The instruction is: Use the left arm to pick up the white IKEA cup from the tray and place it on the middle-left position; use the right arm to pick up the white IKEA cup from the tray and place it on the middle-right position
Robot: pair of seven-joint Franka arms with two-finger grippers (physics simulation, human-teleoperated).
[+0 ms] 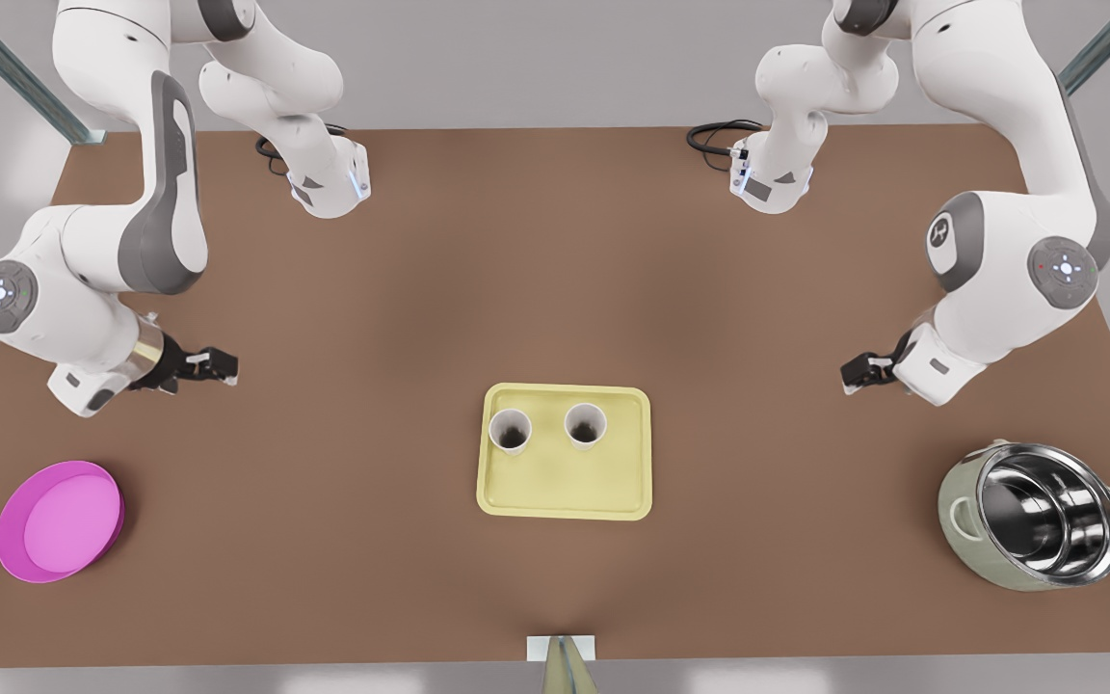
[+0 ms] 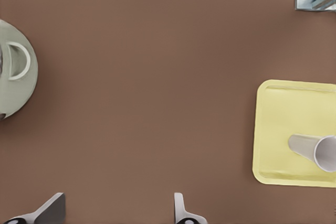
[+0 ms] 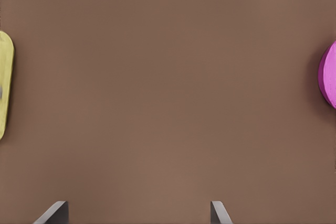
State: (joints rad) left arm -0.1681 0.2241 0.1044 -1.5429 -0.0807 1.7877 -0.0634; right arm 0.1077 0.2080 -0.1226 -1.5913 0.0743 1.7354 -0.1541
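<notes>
We begin at the left gripper point(image 1: 213, 365), at the middle right of the front view. In the left wrist view its two fingertips point(image 2: 179, 208) stand wide apart with only bare table point(image 1: 401, 289) between them, so the jaws are open and hold nothing. The right gripper point(image 1: 858, 371) sits at the middle left of the front view; in its own wrist view the fingertips point(image 3: 218, 212) are also spread wide over bare table, and it is empty too.

Both grippers are well apart from the pale yellow tray point(image 1: 565, 487), which lies at the lower centre of the front view. Two white cups stand upright side by side in its upper half: the left cup point(image 1: 510, 430) near the tray's upper left corner, the right cup point(image 1: 585, 425) just beside it.

In the lower left lies a round pink dish point(image 1: 59, 520), in the lower right a steel pot point(image 1: 1037, 525).

We judge that no grasp has started. The cups stand close together, so a finger coming down between them could knock the neighbour over. If both arms go to the tray together, they could also hit each other.
</notes>
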